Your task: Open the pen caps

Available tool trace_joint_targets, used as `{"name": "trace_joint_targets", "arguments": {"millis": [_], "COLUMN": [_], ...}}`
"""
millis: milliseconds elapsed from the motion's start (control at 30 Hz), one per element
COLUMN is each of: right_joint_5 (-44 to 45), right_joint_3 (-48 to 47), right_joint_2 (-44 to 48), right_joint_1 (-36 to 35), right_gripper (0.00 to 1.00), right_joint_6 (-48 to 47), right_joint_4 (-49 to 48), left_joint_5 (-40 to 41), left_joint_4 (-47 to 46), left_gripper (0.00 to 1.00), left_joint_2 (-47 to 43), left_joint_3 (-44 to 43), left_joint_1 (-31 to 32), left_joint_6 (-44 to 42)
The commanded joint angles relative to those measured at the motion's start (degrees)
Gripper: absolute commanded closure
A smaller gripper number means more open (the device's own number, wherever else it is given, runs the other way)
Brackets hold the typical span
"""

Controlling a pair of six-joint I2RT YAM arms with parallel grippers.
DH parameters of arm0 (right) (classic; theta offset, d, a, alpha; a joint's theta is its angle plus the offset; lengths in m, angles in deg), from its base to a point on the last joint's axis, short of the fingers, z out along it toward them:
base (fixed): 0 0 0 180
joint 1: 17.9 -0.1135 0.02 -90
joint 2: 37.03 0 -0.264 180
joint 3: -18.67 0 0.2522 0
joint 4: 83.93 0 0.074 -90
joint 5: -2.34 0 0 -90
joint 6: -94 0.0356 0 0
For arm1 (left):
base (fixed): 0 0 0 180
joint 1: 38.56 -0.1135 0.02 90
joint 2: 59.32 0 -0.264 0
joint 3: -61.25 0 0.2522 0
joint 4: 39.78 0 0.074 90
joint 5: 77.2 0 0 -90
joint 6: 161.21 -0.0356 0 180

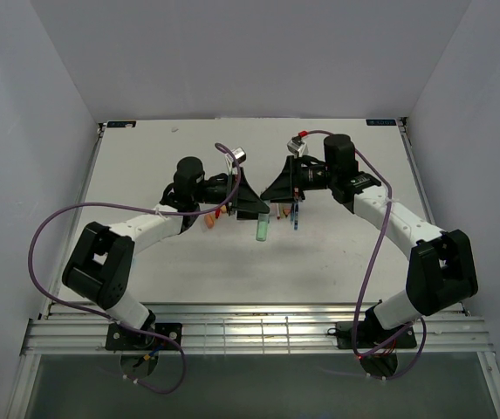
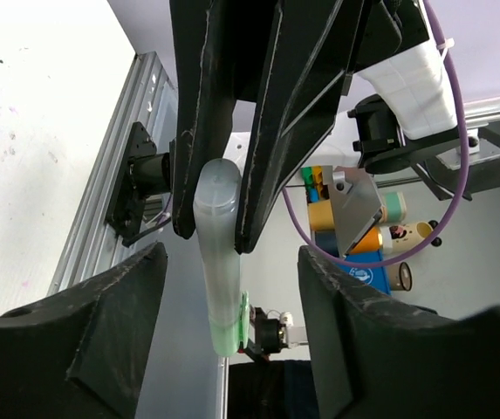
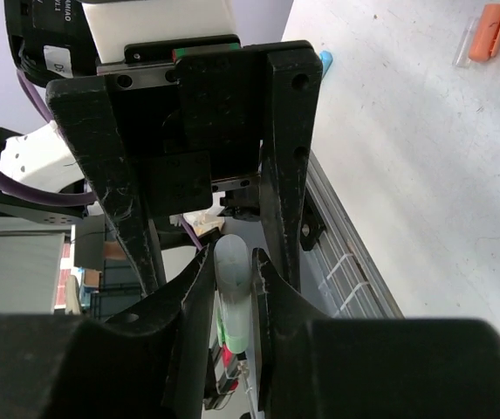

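A pale green highlighter (image 1: 263, 229) hangs between the two grippers above the middle of the table. My right gripper (image 3: 232, 266) is shut on its frosted rounded end (image 3: 232, 262); the greener end (image 3: 235, 333) sticks out beyond the fingers. My left gripper (image 2: 232, 262) is open, and its fingers (image 2: 75, 340) stand wide on either side of the highlighter (image 2: 219, 262) without touching it. In the top view the left gripper (image 1: 251, 202) and the right gripper (image 1: 276, 188) meet tip to tip. I cannot tell whether the cap is on or off.
Small orange pieces (image 1: 211, 222) lie on the table under the left gripper. A blue pen (image 1: 295, 216) and an orange piece (image 1: 284, 211) lie under the right one. The right wrist view shows an orange piece (image 3: 492, 17) beside a clear one (image 3: 465, 48).
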Motion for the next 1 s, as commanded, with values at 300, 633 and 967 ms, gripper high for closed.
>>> {"name": "trace_joint_targets", "arguments": {"millis": [300, 633, 967], "right_joint_5": [1.64, 2.26, 2.17], "right_joint_3": [-3.42, -3.77, -2.1], "right_joint_2": [-0.06, -0.77, 0.02], "right_joint_1": [0.61, 0.7, 0.7], "right_gripper": [0.92, 0.92, 0.92], "right_joint_6": [2.5, 3.2, 3.03], "right_joint_4": [-1.91, -3.05, -3.49], "left_joint_5": [0.09, 1.06, 1.94], "left_joint_4": [-0.81, -0.46, -0.46], "left_gripper": [0.25, 0.36, 0.49], "left_joint_2": [-9.52, -9.7, -7.77], "left_joint_3": [8.69, 9.06, 7.91], "left_joint_1": [1.52, 2.23, 2.23], "left_joint_6": [-0.29, -0.29, 0.06]}}
